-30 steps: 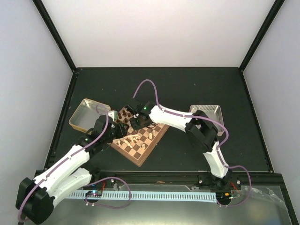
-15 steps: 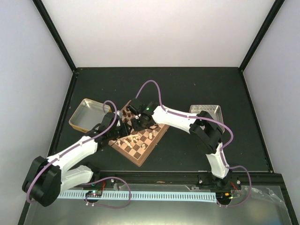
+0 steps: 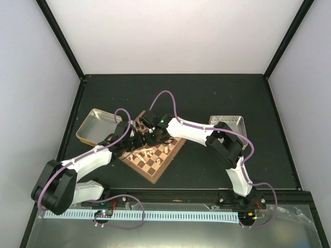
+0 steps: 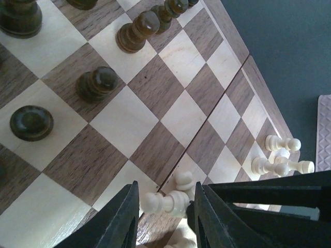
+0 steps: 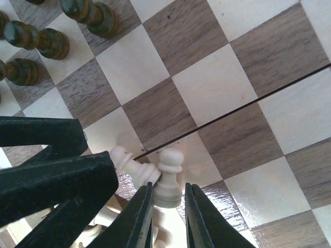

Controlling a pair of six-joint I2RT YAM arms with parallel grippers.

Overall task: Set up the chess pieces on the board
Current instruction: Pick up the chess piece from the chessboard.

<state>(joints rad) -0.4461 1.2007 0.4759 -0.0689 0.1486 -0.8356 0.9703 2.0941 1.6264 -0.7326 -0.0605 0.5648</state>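
Right end effector straddles toppled pale pawn, pinch cannot be told; left end effector, spread, brackets toppled pale pawn lying finger-to-finger.

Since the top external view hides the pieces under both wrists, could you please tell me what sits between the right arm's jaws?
Observer: In the right wrist view, a pale pawn lies tipped over on the board between the right gripper jaws. I cannot tell whether they pinch it.
Operator: Thank you. Is anything crowding it?
Observer: Yes, a toppled pale piece lies against its base.
Operator: And the left arm, please?
Observer: In the left wrist view, the left gripper jaws stand open around what seems to be that same toppled pale piece.
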